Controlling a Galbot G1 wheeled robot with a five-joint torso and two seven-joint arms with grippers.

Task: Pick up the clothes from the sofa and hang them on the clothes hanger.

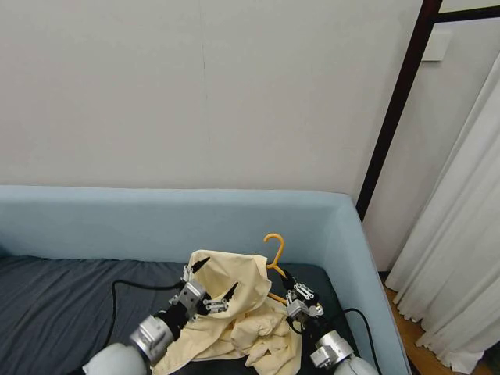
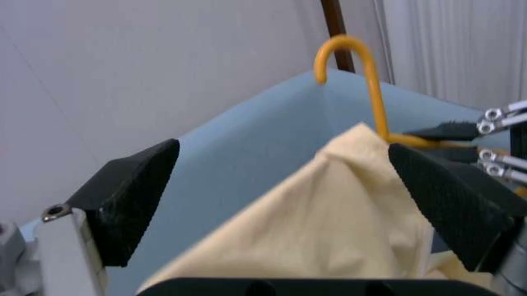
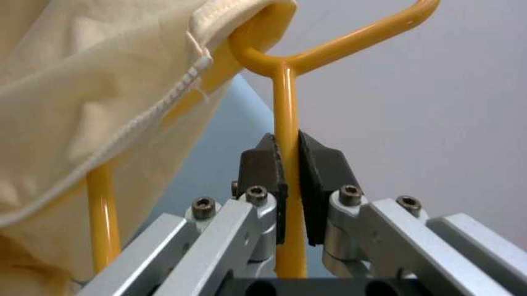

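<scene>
The light blue sofa (image 1: 156, 223) runs across the head view. Its dark grey seat cushion (image 1: 55, 297) lies bare at the sofa's left end.

Over the right half of the seat, the left gripper (image 1: 212, 280) reaches up from below. Its black fingers (image 2: 132, 197) are spread wide on either side of a cream garment (image 1: 234, 320). In the left wrist view the cloth (image 2: 329, 222) rises between the two pads and neither pad pinches it.

The garment is draped in a rumpled heap near the sofa's right-hand corner. Its upper edge is lifted off the cushion and hung over one shoulder of a yellow hanger (image 1: 273, 250), whose hook stands upright in front of the sofa's backrest.

The right gripper (image 1: 295, 295) is just right of the cloth, above the sofa's right end. In the right wrist view its pads (image 3: 317, 179) are closed tight on the hanger's free shoulder (image 3: 286, 111), just below the fork where the arms branch. The garment's stitched hem (image 3: 99, 92) is wrapped over the other arm.

Beyond the sofa's right armrest, a dark post (image 1: 394, 109) leans up the wall, and a white curtain (image 1: 461, 258) hangs further right.
</scene>
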